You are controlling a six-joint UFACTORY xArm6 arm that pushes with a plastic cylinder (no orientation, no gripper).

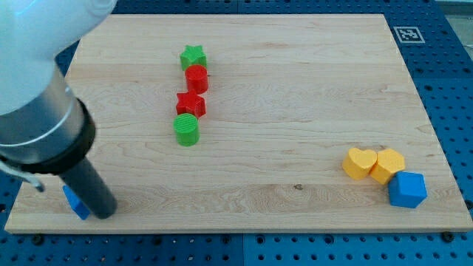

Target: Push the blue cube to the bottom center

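2 blue blocks (pixel 407 190) (pixel 75 202), 2 red (pixel 196 77) (pixel 191 103), 2 green (pixel 193 56) (pixel 187 128), 2 yellow (pixel 360 162) (pixel 389 164)

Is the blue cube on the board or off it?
On the board: the blue cube rests inside the wooden board near its lower right edge, touching a yellow block.

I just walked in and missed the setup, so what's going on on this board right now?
A robot arm with a plain rod is pushing blocks around a wooden board. My tip sits at the view's bottom left, against a small blue block that the rod partly hides. The blue cube lies at the bottom right, touching a yellow block beside a yellow heart, not at bottom centre. A green star, red cylinder, red star and green cylinder line up upper left.
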